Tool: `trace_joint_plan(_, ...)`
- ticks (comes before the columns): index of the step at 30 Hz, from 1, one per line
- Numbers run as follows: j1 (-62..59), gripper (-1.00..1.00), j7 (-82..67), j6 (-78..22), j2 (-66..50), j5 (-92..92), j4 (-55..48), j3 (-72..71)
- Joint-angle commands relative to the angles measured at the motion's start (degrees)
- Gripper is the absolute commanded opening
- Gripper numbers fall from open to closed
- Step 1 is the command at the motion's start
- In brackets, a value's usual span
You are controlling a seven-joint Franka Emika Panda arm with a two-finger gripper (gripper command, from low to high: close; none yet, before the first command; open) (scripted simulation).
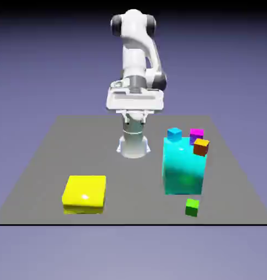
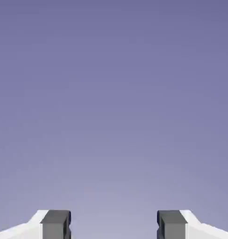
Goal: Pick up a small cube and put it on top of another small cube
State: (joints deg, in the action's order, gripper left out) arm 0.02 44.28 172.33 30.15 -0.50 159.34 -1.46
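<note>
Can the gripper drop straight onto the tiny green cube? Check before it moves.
Probably yes. The green cube sits alone on the table in front of the big cyan block, nothing above it. The gripper is open and empty, facing only backdrop.

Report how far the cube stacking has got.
Nothing is done yet: the green cube sits alone on the table, near the front edge. Nothing is in hand; the gripper shows open jaws and only backdrop between them. Left: reach the green cube, grasp it, and set it on another small cube.
</note>
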Motion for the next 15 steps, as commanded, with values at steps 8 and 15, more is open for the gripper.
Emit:
trace_joint_plan(8, -4.4, 0.0, 12.1, -11.1, -16.6, -3.3, -11.0, -9.7)
trace_joint_plan(15, -8.2, 0.0, 22.6, -20.9, -31.1, -6.2, -20.7, -18.1)
